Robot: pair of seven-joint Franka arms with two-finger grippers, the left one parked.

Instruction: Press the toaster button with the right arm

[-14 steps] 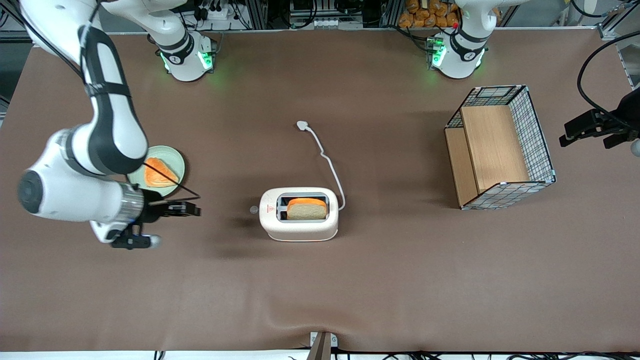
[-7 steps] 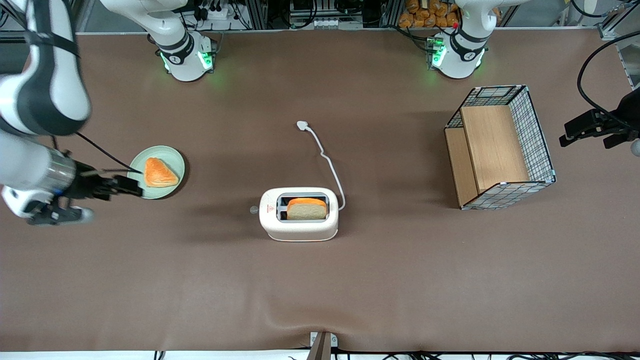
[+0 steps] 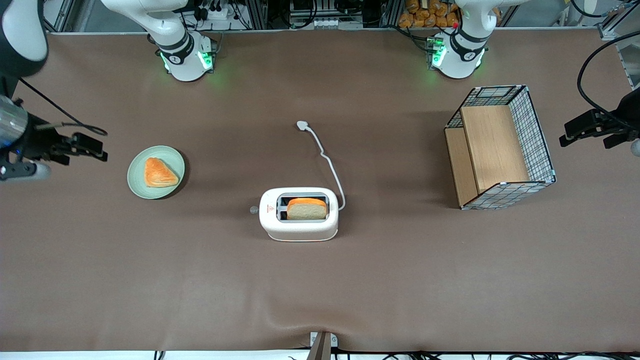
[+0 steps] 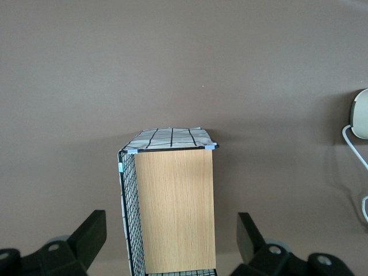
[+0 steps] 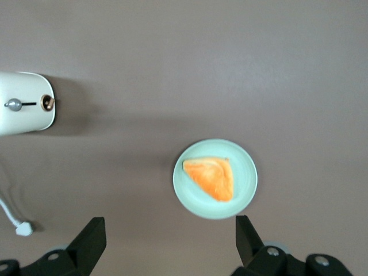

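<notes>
The small white rounded toaster (image 3: pixel 299 214) stands mid-bench on the brown bench (image 3: pixel 350 280), a slice of bread (image 3: pixel 306 208) in one slot, its tiny pale grey round knob (image 3: pixel 254 210) jutting from the narrow end that faces the working arm's end. The slim black hand (image 3: pixel 92 146), fingers spread and holding nothing, hovers well apart from the toaster, near the pale green plate (image 3: pixel 171 156) with an orange pastry (image 3: pixel 159 173).

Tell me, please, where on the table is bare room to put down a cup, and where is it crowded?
Bare cloth lies between the toaster and the basket, and along the table edge nearest the front camera. Another patch lies between the plate and the toaster button. The cord crosses the cloth above the toaster. The open gripper hangs beside the plate, at the working arm's end.
</notes>
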